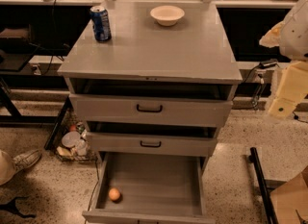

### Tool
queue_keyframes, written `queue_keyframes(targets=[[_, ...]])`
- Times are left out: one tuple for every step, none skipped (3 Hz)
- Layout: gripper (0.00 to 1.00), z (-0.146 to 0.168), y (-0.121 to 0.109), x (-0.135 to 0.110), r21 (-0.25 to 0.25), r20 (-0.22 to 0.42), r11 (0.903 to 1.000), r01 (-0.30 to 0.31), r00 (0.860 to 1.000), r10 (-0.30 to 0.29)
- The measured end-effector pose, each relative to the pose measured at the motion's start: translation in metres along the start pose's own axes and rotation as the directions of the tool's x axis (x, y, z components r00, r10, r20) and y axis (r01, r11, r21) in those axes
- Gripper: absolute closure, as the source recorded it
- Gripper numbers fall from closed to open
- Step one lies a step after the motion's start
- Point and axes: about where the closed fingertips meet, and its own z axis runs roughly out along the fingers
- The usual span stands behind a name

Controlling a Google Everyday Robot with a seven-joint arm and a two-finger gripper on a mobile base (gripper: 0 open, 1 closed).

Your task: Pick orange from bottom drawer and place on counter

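Observation:
The orange (114, 194) lies in the front left corner of the bottom drawer (154, 177), which is pulled wide open and holds nothing else. The grey counter (154, 47) tops the cabinet above it. My gripper (288, 91), pale yellow below a white arm, hangs at the right edge of the view, beside the cabinet's right side above the height of the counter top. It is far from the orange and touches nothing.
A blue soda can (100, 23) and a white bowl (167, 15) stand at the back of the counter. The two upper drawers (149, 108) are slightly open. A shoe (24, 160) and wire basket (72, 143) are at left; a black bar (260, 184) and cardboard box (291, 199) at right.

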Motion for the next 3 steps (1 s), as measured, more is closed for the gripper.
queue_keyframes(targets=[[0.0, 0.0, 0.0, 0.0, 0.0, 0.0, 1.0, 0.0, 1.0, 0.0], [0.0, 0.038, 0.016, -0.012, -0.084, 0.132, 0.9964, -0.003, 0.991, 0.014], [0.0, 0.103, 0.052, -0.041, -0.188, 0.307, 0.9822, 0.011, 0.95, 0.048]])
